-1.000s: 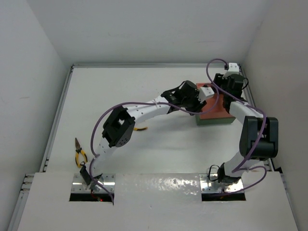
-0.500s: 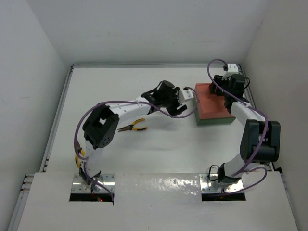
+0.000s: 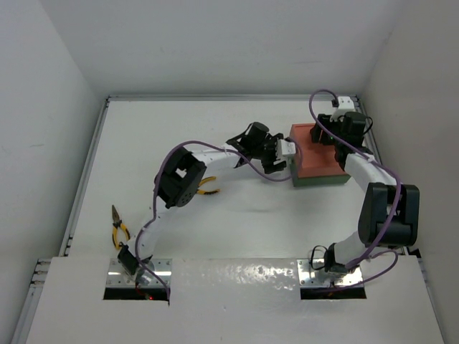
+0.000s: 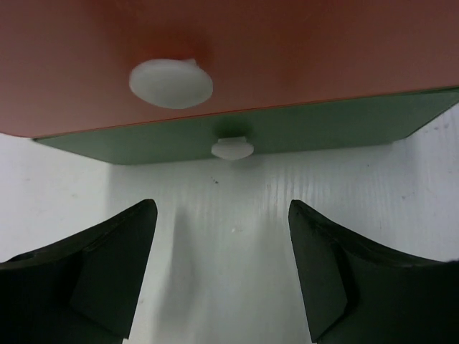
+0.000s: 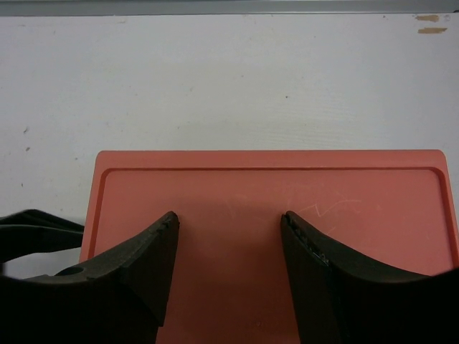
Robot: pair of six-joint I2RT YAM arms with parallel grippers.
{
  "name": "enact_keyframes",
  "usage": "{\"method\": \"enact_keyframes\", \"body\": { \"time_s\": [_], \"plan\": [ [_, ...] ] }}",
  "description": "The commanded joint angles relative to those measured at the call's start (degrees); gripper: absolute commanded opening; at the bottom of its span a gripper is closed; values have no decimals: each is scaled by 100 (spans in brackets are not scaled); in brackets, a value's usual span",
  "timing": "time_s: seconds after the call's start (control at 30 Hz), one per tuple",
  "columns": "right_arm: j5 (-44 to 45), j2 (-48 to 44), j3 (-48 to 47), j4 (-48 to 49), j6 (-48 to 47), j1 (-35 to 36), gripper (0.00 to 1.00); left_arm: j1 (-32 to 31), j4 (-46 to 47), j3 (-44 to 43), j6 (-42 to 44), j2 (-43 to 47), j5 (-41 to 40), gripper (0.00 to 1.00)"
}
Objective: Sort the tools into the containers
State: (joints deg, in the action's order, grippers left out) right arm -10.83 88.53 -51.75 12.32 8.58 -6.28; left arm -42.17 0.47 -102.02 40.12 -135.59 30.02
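An orange-red tray [image 3: 320, 152] lies stacked on a dark green tray [image 3: 320, 180] at the table's right. My left gripper [image 3: 287, 149] is open and empty just left of the stack; in the left wrist view [image 4: 222, 236] it faces the orange tray [image 4: 287, 43] and the green tray's [image 4: 308, 129] side. My right gripper [image 3: 331, 137] hovers open and empty over the orange tray's flat top [image 5: 272, 186]. One pair of yellow-handled pliers [image 3: 118, 229] lies at the near left. Another pair [image 3: 209, 188] is partly hidden by my left arm. No screwdrivers show.
White walls close in the table on the left, back and right. Two round white knobs [image 4: 171, 82] stick out of the trays' side facing my left gripper. My left arm's elbow [image 3: 179, 179] arches over the table's middle.
My left gripper drew back left from the trays, then returned to their left edge; its elbow swung left and back right. The right arm has barely moved.
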Motion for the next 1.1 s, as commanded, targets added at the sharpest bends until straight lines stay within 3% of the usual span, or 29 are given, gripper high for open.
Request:
{"method": "enact_keyframes", "body": {
  "time_s": [0.0,0.13,0.33,0.53,0.93,1.07],
  "plan": [
    [-95,94,288,-1188,47,4,59,51,533,-485,-346,-196,698,71],
    [-77,68,384,-1135,56,-4,59,51,805,-846,-847,-494,1093,71],
    [2,103,420,-1144,30,-4,59,-1,832,-785,-899,-539,1129,65],
    [-25,120,428,-1135,39,-4,59,-10,1008,-925,-1006,-697,918,48],
    [20,191,393,-1170,-14,4,59,-19,1025,-1127,-1111,-961,733,44],
    [28,208,385,-1196,-40,-4,59,-54,894,-1302,-1129,-1022,655,31]
  ]
}}
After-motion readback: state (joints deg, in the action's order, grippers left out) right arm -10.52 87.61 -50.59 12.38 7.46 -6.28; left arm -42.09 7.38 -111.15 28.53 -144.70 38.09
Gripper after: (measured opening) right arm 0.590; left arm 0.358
